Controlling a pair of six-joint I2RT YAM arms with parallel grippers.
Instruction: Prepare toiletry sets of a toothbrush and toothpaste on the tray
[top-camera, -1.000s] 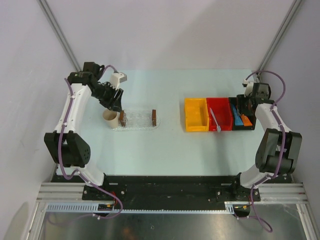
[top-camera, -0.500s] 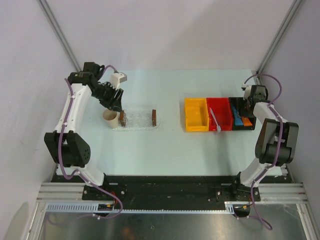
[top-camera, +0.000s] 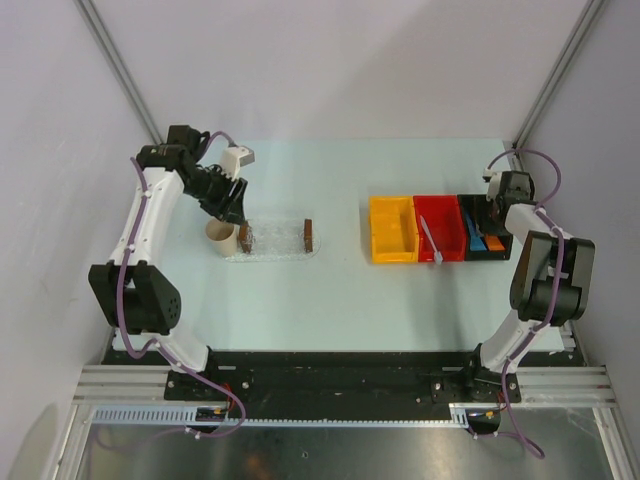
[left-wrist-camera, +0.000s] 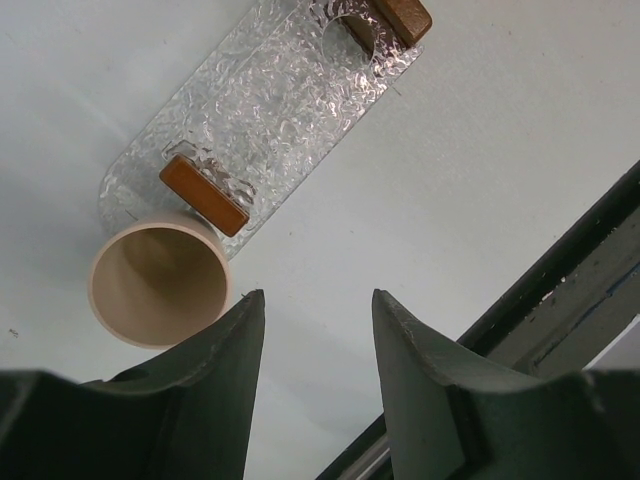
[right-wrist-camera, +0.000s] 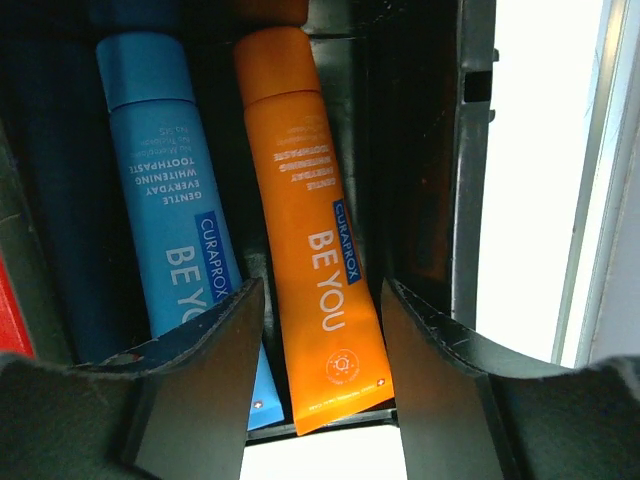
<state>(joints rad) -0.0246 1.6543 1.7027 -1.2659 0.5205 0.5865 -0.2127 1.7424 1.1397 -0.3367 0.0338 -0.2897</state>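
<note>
On the table (top-camera: 330, 290), supply stock sits to the right and the assembly point to the left, so that each arm works its own side.

1. Right gripper (right-wrist-camera: 322, 290): positioned over the black bin (top-camera: 490, 258) at the far right. Jaws stand apart with nothing clamped. In the wrist view they line up with the lower end of the orange tube (right-wrist-camera: 305, 200), which suggests a pick of that tube is being set up. Whether the tips already reach the tube's level cannot be told.
2. Left gripper (left-wrist-camera: 317, 300): released and empty, hovering near the tray's left end. This looks like a waiting position for receiving or arranging items.
3. Bins: the yellow bin (top-camera: 392, 228), the red bin (top-camera: 450, 215) and the black bin stand side by side, touching, so that stock is kept sorted by type.
4. Tray (left-wrist-camera: 270, 110): lies flat on the left of the table, a wooden block at each short end. No item rests on it; no set has been started.
5. Cup (left-wrist-camera: 160, 280): upright, just beside the tray's left block.
6. Toothbrush (top-camera: 430, 240): lies in the red bin, its near end overhanging the bin's front rim.
7. Tubes: the orange tube and the blue tube (right-wrist-camera: 165, 190) lean side by side in the black bin, caps pointing away from the wrist camera, so either body can be gripped across its width.
</note>
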